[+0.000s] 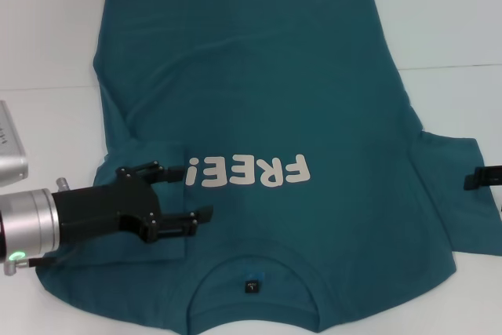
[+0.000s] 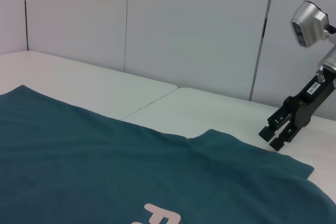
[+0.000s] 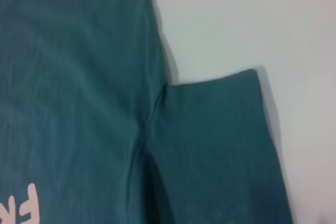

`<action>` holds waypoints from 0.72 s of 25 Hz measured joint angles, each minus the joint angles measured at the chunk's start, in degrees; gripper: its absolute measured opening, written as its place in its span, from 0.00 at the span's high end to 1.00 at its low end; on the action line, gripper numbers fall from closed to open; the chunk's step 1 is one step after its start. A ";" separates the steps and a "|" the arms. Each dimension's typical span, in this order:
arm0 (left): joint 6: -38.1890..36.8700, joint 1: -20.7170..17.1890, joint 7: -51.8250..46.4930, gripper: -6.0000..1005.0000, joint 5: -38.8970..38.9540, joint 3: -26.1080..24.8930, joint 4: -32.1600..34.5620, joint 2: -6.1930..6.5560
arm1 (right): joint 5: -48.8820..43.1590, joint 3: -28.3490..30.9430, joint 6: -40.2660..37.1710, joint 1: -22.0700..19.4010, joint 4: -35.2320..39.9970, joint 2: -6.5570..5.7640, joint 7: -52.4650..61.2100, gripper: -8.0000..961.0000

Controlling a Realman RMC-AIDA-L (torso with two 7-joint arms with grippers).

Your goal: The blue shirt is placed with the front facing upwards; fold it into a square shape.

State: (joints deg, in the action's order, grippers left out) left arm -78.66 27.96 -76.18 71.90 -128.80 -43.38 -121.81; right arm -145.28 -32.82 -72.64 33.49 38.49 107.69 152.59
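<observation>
- The shirt lay flat on the white table, front up. Its collar and label were on the robot's side, the hem on the far side, so its long axis ran straight away from the robot.
- Its left sleeve lay folded in over the chest, the edge ending beside the "FREE!" lettering. The right sleeve lay spread out flat on the table, not yet folded.
- The left gripper was raised over the folded-in left sleeve, beside the end of the lettering. Its forearm reached in level from the left, the fingers pointing across the shirt toward the right.
- Its fingers were spread apart with no cloth between them, as far as the head view showed.
- The right gripper hung just off the outer edge of the right sleeve, tilted down toward the table. Only its dark tip showed at the right edge of the head view.
- Its fingers stood wide open and empty, just above the surface in the left wrist view.
- Judged from this layout, the right sleeve was the next part to fold. It lay directly inward of the right gripper's fingers, so that arm was by far the nearer. The sleeve would be pinched at its outer edge and carried across toward the lettering.
</observation>
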 joint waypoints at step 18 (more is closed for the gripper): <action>0.45 0.26 0.09 0.14 -0.10 0.05 0.05 -0.29 | 0.69 -0.60 1.90 1.27 -2.20 0.98 -0.11 0.02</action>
State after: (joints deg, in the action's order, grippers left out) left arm -78.21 28.22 -76.10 71.80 -128.76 -43.33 -122.10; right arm -144.59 -33.42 -70.74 34.76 36.29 108.67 152.48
